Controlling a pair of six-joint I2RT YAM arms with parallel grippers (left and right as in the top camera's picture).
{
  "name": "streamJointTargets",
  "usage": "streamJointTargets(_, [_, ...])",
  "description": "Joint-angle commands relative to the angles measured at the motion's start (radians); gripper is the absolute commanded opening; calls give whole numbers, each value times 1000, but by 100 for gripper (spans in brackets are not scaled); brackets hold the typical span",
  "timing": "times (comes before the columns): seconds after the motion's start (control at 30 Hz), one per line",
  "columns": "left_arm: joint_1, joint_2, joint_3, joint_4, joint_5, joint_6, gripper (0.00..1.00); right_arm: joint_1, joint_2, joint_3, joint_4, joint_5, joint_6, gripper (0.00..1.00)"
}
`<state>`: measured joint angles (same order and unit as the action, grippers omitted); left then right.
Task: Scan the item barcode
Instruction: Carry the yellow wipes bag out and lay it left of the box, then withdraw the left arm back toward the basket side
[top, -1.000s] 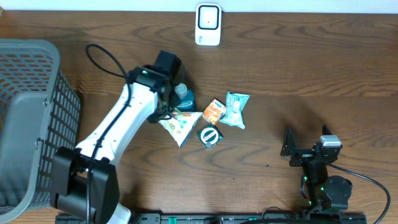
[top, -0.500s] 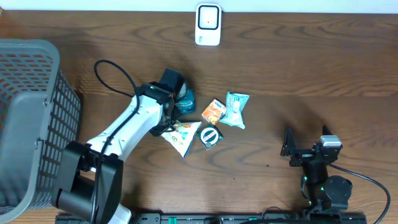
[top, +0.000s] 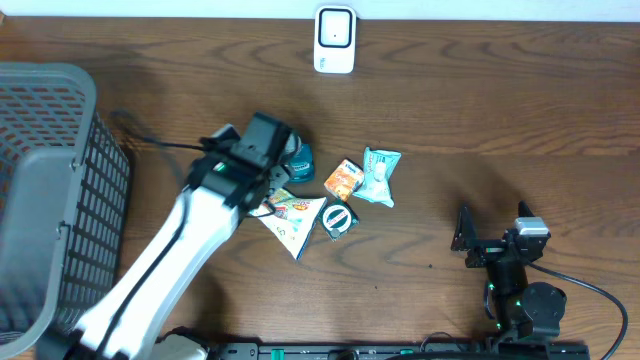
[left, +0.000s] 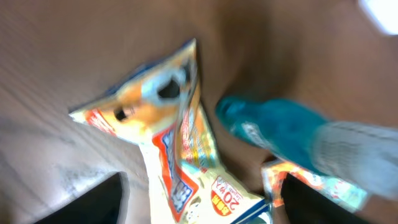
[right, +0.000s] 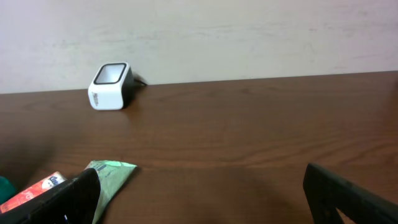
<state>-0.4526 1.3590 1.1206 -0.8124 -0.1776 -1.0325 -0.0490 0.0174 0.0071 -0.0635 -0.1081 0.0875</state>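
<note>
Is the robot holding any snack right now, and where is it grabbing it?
Nothing is held. The left gripper has its jaws apart around the triangular snack bag, not pinching it. The right gripper is open and empty.

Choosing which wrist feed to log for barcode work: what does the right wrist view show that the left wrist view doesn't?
Only the right wrist view: the white scanner by the wall and a green packet. Only the left wrist view: the triangular snack packet, blurred, under the open left pincer. Both: the wooden table and, apparently, the orange packet.
</note>
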Motion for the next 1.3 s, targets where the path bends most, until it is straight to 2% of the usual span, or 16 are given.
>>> streamJointTargets(0.0, [2, -113, 2, -8, -136, -2, 50, 4, -4, -2, -3, -2, 9, 99])
streamJointTargets(0.1, [2, -210, 2, -3, -238, -2, 33, 4, -4, -2, -3, -2, 9, 99])
streamJointTargets(0.13, [2, -240, 3, 3, -284, -1, 31, 4, -4, -2, -3, -2, 9, 99])
streamJointTargets(0.23, [2, -337, 3, 67, -399, 34, 31, 4, -4, -2, -3, -2, 9, 99])
streamJointTargets(0.33, [2, -426, 3, 225, -437, 183, 32, 4, -4, -2, -3, -2, 9, 99])
streamJointTargets(0.37, [2, -447, 3, 285, -437, 248, 34, 4, -4, -2, -3, -2, 9, 99])
streamJointTargets(0.47, [2, -496, 3, 504, -437, 468, 55, 4, -4, -2, -3, -2, 9, 99])
streamJointTargets(0.57, [2, -505, 19, 660, -437, 665, 68, 4, -4, -2, -3, -2, 9, 99])
streamJointTargets(0.7, [2, -483, 79, 770, -440, 889, 78, 4, -4, -2, -3, -2, 9, 99])
streamJointTargets(0.87, [2, -439, 229, 796, -467, 1099, 81, 4, -4, -2, -3, -2, 9, 99])
streamJointTargets(0.97, [2, -411, 336, 748, -497, 1248, 82, 4, -4, -2, -3, -2, 9, 99])
streamJointTargets(1.2, [2, -395, 465, 599, -719, 1412, 84, 4, -2, -2, -3, -2, 9, 99])
streamJointTargets(1.27, [6, -404, 470, 592, -731, 1447, 84, 4, -2, -2, -3, -2, 9, 99])
